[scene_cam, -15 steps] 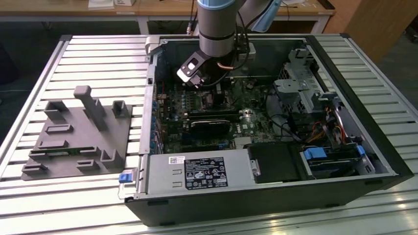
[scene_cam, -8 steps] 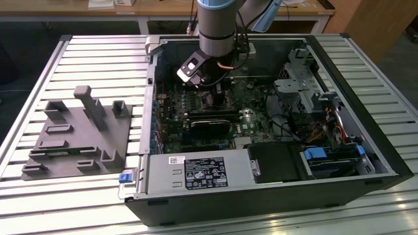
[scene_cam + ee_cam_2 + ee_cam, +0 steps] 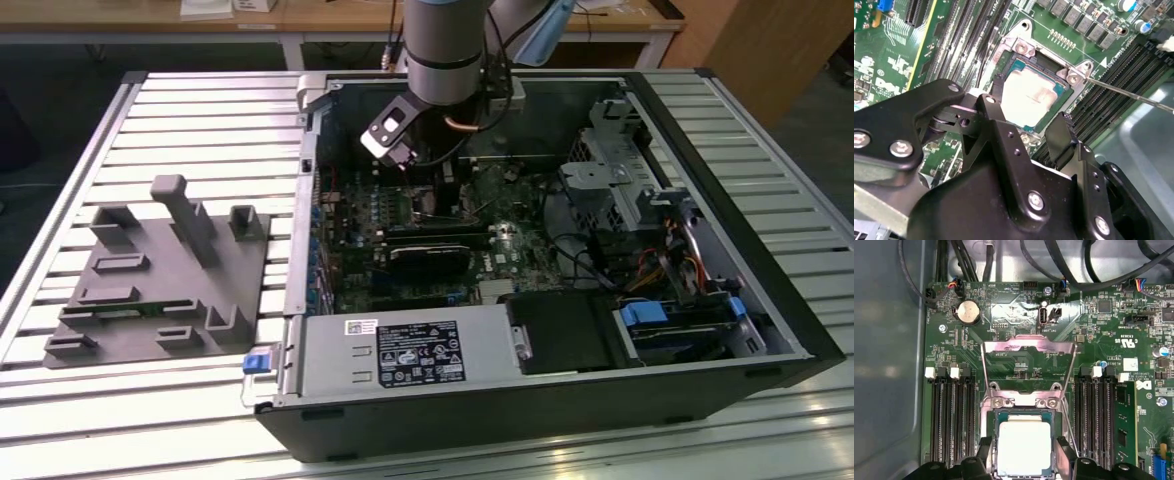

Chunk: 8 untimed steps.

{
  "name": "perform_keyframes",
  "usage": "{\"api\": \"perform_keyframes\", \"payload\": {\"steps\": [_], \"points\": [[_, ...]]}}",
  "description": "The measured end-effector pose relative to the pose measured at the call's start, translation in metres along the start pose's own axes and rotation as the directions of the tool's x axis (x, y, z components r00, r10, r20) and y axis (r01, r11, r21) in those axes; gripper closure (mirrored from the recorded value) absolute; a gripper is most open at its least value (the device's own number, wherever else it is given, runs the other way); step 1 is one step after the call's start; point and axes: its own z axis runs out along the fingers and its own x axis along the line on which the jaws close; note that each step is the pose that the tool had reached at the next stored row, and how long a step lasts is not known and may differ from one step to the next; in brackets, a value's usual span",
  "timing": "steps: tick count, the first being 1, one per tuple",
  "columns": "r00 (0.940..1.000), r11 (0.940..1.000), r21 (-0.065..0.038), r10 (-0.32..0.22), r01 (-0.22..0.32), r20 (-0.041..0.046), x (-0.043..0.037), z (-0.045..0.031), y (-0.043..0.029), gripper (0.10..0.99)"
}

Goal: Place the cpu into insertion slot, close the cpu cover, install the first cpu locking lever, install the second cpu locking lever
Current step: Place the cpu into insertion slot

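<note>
Fingers (image 3: 1004, 140) of black metal stand spread wide on my second wrist view. They grip nothing, one on each side of the flat square silver-grey cpu (image 3: 1031, 95). On the first wrist view I see a narrow gap between each fingertip and the chip's edge, so I read them as clear of it.

The cpu lies flat inside the small square insertion slot with a thin metal border (image 3: 990, 420), its pale top facing up and level with the surround. Just past the slot, the thin silvery square-frame cpu cover (image 3: 1029, 345) is swung up and open on its hinge. I can see green board through its large middle window. It is not down over the chip. A thin straight metal locking lever (image 3: 1134, 95) sticks out from a corner of the slot, unlatched and angled away over the long black memory slots (image 3: 949, 425).

Beyond the cover sits a round silver coin battery (image 3: 968, 313) on the green circuit board (image 3: 1104, 335).

On the exterior view, the grey arm (image 3: 447, 45) reaches down into the open black computer case (image 3: 534, 410). The case lies on its side on the slatted aluminium bench (image 3: 200, 120). A grey moulded fixture tray (image 3: 160, 290) rests on the bench at the exterior view's left, apart from the case.
</note>
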Motion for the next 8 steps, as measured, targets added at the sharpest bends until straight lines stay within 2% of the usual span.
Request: {"api": "perform_keyframes", "payload": {"steps": [5,7,8], "points": [[1.0,1.0,0.0,0.0,0.0,0.0002,0.0,-0.0002,0.0,0.486],[1.0,1.0,0.0,0.0,0.0,0.0003,0.0,-0.0003,0.0,0.616],[1.0,1.0,0.0,0.0,0.0,0.0002,0.0,-0.0004,0.0,0.616]]}}
